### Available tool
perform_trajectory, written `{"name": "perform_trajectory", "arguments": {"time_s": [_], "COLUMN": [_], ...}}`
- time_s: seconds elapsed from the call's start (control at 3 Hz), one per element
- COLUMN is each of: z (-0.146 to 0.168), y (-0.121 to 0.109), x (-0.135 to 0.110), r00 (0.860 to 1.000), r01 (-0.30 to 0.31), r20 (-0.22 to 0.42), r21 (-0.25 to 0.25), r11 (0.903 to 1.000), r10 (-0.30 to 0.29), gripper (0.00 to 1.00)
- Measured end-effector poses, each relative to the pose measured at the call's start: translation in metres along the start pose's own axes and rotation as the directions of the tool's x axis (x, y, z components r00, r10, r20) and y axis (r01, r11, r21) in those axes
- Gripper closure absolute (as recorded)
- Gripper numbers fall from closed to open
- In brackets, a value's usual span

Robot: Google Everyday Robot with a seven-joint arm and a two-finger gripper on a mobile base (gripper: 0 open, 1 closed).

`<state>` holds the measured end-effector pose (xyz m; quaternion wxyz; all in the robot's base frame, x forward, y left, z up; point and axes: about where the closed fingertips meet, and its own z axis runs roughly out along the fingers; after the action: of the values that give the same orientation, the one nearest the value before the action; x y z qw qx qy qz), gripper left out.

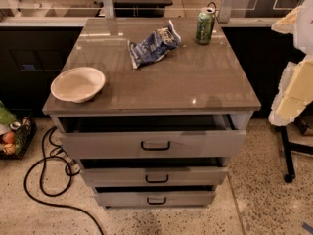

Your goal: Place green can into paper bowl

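The green can (205, 26) stands upright at the back right corner of the grey cabinet top (195, 82). The paper bowl (78, 83) sits empty at the front left corner of the same top, far from the can. My gripper (288, 21) is a pale shape at the right edge of the view, off the cabinet to the right of the can and not touching it. One of its cream-coloured fingers (293, 89) hangs below beside the cabinet. Nothing shows in the gripper.
A wrinkly blue-and-white snack bag (154, 45) lies on the top between can and bowl. The top drawer (151, 143) is pulled slightly open. A black cable (46, 180) loops on the floor at left, next to a basket (14, 136). A stand leg (287, 155) is at right.
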<state>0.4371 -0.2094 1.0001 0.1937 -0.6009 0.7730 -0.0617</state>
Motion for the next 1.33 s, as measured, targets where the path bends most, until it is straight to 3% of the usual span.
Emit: {"name": "perform_trajectory", "arguments": {"time_s": [0.67, 1.0, 1.33], "z": [0.001, 0.012, 0.03], "y": [-0.005, -0.029, -0.073], "x": [0.0, 0.011, 0.021], "r00": [1.0, 0.994, 0.96], "r01": [-0.002, -0.071, -0.176], "r20": [0.023, 0.094, 0.244], "r21": [0.022, 0.067, 0.142], "r11": [0.9997, 0.9952, 0.974], "r10": [0.001, 0.064, 0.138], "gripper": [0.0, 0.0, 0.0]}}
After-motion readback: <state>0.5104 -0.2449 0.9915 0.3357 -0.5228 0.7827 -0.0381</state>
